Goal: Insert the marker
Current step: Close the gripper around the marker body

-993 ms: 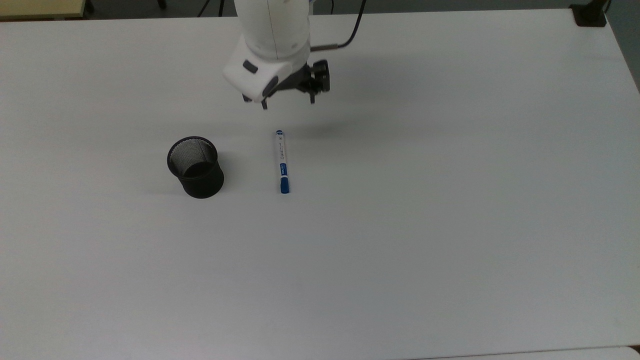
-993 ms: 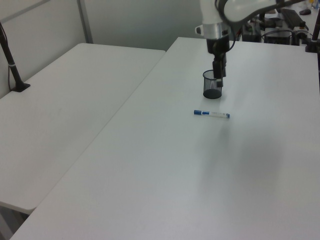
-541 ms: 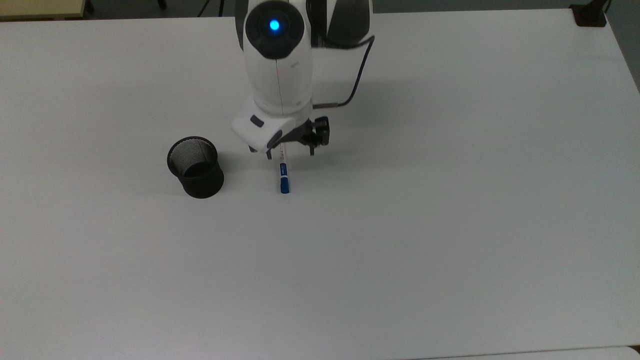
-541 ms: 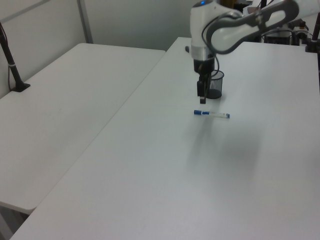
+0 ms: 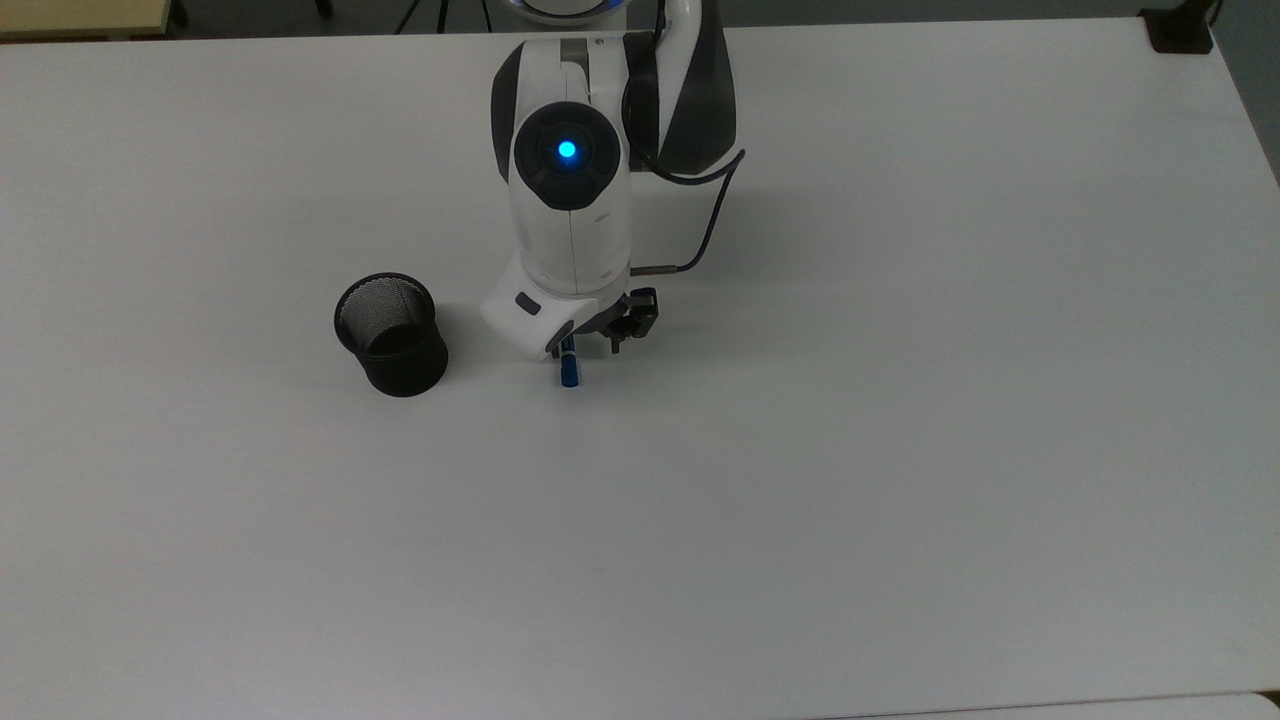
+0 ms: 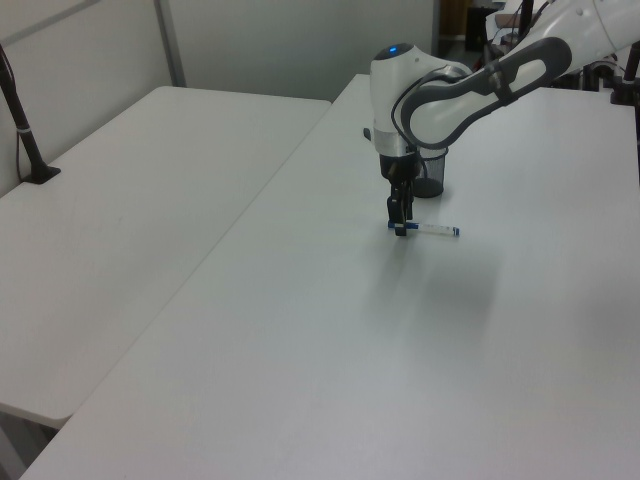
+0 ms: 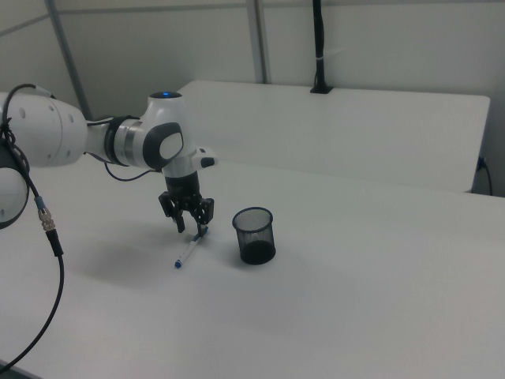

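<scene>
Jaws: spread, straddling the marker's capped end.
Gripper (image 7: 192, 227): low over the white table (image 5: 900, 450).
Marker (image 7: 189, 249): flat on the table, beside the black mesh cup (image 5: 391, 334), not touching it.

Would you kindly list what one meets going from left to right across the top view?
Black mesh cup → tool, standing over the marker on the white table.
</scene>
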Robot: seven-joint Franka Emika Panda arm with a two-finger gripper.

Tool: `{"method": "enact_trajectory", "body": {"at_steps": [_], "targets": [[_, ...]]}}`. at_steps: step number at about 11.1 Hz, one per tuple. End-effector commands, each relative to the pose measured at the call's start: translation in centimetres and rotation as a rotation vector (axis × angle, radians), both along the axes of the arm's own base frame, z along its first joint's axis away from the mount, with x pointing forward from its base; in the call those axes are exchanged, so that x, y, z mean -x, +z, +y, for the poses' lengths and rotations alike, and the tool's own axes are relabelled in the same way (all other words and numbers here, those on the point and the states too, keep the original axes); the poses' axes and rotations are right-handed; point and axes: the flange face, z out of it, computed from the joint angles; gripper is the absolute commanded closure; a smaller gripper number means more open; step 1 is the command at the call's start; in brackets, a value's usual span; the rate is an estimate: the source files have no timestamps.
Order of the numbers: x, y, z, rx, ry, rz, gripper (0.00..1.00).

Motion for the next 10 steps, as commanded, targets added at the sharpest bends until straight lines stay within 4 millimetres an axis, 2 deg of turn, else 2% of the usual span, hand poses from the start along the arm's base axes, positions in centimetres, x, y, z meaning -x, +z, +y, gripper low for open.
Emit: {"method": "enact_trajectory", "body": {"at_steps": [1,2,5,8,10], "targets": [[-0.7,0.1,0.0,0.017,-0.004,-0.039,0.49],[-0.7,-0.4,0.2,0.022,0.003,-0.038,0.57],[-0.7,-0.6,0.1,0.023,0.003,-0.035,0.91],[-0.7,-1.0,0.2,0.024,0.003,-0.03,0.99],[-0.9,0.1,0.3,0.02,0.001,-0.047,1.0]]}}
